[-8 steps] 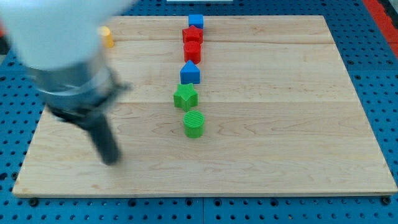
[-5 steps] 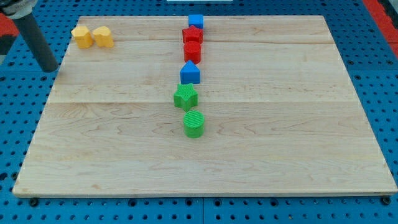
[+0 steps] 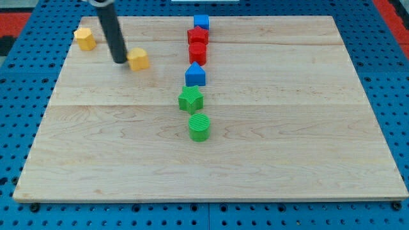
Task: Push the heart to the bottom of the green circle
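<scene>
- No jaws on this rig; rod tip touching yellow heart, heart on tip's view-right.
- Green circle well apart, toward view's lower right.
- Advice: keep tip behind heart's upper-left, steer wide of green star, finish under circle.

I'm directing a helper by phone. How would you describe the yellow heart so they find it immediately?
Start at the wooden board's upper-left corner, where two yellow blocks lie. The yellow heart is the one farther toward the view's right, with my tip right against its left side; the other yellow block sits alone near the board's edge.
</scene>
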Robot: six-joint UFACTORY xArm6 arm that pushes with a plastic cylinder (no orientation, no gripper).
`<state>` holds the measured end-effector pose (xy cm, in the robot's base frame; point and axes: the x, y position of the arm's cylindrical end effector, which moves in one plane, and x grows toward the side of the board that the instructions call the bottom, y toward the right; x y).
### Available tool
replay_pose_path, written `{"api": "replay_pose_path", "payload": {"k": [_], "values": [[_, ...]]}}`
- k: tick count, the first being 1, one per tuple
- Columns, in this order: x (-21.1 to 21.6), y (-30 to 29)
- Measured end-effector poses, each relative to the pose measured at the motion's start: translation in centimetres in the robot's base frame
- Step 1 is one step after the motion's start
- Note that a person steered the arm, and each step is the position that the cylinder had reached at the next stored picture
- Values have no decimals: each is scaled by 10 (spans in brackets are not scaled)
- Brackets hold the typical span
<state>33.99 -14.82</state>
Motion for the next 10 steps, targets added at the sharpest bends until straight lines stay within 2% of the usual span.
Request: {"api": "replay_pose_path", "payload": {"k": [2, 3, 4, 5, 7, 8, 9, 10], "values": [[-31, -20], [-39, 31], [6, 38], [82, 50], [134, 65], [129, 3], [182, 43], [189, 93]]}}
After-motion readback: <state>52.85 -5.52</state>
